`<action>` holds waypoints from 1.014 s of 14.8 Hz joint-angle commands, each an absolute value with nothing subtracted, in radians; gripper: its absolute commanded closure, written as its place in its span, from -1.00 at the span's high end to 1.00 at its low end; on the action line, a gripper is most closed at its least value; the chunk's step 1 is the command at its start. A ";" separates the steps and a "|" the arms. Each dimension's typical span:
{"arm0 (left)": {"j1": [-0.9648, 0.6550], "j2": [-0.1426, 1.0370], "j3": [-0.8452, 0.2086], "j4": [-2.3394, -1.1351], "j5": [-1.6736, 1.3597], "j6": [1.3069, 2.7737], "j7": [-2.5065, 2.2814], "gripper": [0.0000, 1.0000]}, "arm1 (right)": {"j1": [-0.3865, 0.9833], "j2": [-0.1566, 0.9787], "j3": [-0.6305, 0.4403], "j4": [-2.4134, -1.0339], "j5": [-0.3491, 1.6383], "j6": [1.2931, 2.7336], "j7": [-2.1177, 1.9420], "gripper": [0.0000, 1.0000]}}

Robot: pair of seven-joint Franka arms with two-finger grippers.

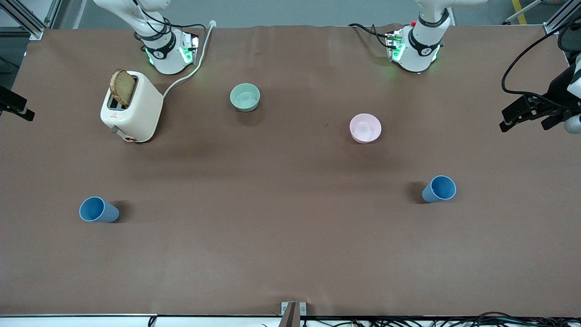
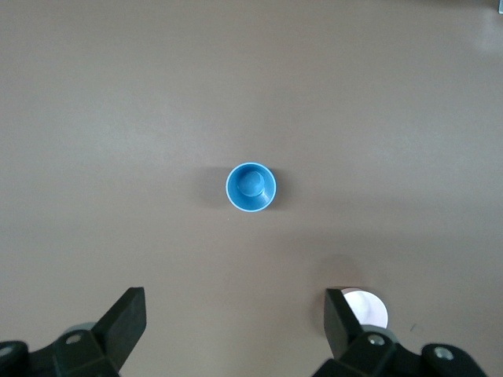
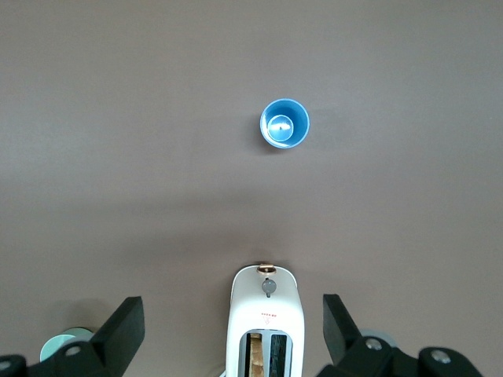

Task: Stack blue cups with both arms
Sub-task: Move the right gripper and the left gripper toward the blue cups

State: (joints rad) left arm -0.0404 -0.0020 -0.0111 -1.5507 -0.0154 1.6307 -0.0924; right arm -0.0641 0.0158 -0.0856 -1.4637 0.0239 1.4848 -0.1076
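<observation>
Standing upright and well apart on the brown surface (image 1: pixel 290 254) are the two blue cups: one (image 1: pixel 98 210) toward the right arm's end, nearest the front camera, the other (image 1: pixel 439 189) toward the left arm's end, slightly farther back. Farther still sit a pink bowl (image 1: pixel 365 128), a white toaster (image 1: pixel 131 106) holding a bread slice (image 1: pixel 123 87), and a green bowl (image 1: pixel 245 97). The left hand (image 2: pixel 236 330) hangs high over its cup, fingers spread wide. The right hand (image 3: pixel 233 334) hangs spread wide over the table between the toaster and its cup.
</observation>
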 commanded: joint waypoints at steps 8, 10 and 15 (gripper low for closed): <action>-0.041 0.046 -0.005 -1.546 -0.006 1.626 -0.084 1.00 | -0.163 0.146 -0.077 -1.480 0.052 1.640 -0.123 1.00; -0.037 0.072 -0.002 -1.545 -0.008 1.632 -0.084 1.00 | -0.164 0.188 -0.078 -1.489 0.060 1.673 -0.126 1.00; -0.020 0.161 -0.002 -1.511 0.003 1.632 -0.084 1.00 | -0.173 0.242 -0.077 -1.626 0.060 1.882 -0.169 0.99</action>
State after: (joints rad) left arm -0.0166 0.1195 -0.0047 -1.5466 -0.0154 1.6354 -0.0908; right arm -0.1539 0.2523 -0.0879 -1.5395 0.0418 1.7953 -0.1379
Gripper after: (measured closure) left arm 0.000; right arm 0.000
